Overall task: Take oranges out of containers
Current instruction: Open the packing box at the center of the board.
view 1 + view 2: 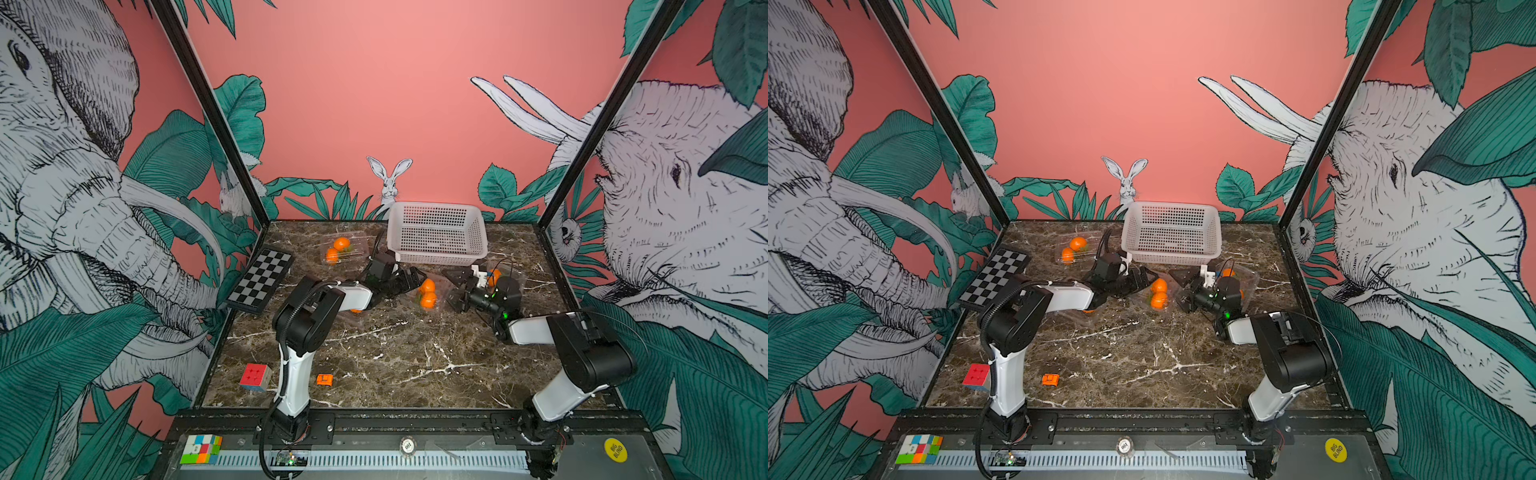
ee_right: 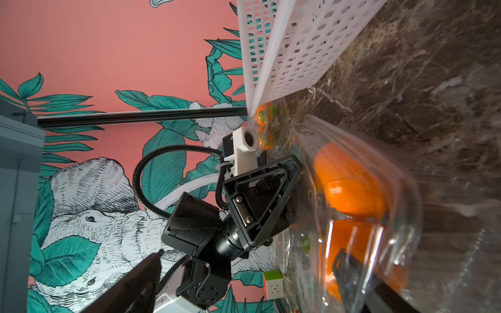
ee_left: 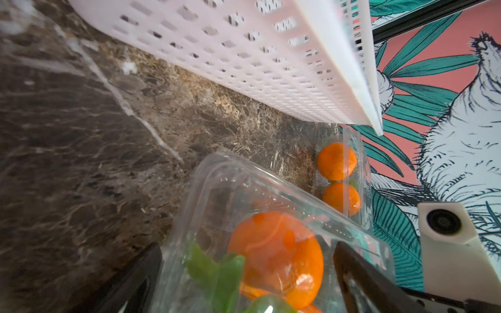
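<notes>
With both pairs spread wide, my left fingers (image 3: 132, 281) bracket the middle container (image 3: 217, 184), just in front of the white basket (image 1: 432, 257). Can't tell if they touch it. From the opposite side my right fingers (image 2: 132, 284) face the same box. One tip overlaps its clear wall in the right wrist view, contact unclear. The other tip is up off the bench (image 1: 395, 353).

Two oranges (image 1: 428, 286) sit inside, seen through the clear plastic. The second container (image 1: 353, 253), left of the basket, holds two more. The third container (image 1: 513, 276) is at the basket's front-right corner, one orange showing behind my right wrist. The fourth container (image 1: 353, 318), front-left of the basket, is mostly under my left forearm, with a sliver of orange visible.
</notes>
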You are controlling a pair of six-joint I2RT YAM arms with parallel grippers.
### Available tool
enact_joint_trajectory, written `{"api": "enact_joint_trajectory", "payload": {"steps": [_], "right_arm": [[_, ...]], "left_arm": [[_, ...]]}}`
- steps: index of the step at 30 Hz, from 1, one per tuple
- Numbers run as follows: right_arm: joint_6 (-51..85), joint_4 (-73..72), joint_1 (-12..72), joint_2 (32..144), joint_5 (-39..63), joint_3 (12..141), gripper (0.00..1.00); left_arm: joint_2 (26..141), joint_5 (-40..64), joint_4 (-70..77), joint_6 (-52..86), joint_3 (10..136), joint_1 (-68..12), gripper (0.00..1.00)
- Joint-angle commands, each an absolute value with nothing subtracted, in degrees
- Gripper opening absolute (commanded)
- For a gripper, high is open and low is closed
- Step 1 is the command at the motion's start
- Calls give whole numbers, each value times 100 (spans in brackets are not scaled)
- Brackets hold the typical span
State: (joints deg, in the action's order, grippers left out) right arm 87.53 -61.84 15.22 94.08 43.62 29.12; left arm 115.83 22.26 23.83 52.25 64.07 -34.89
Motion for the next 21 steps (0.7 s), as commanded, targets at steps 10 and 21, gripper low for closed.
{"api": "enact_joint_trajectory", "payload": {"steps": [10, 21], "right_arm": [[7891, -6499, 1923, 9679, 4525, 2578, 93], [8394, -7590, 1925, 10073, 4128, 2253, 81]], "left_arm": [[11206, 2446, 2655, 5557, 5971, -3806, 99], [10921, 2391, 2829, 5706, 5854, -3928, 99]]}}
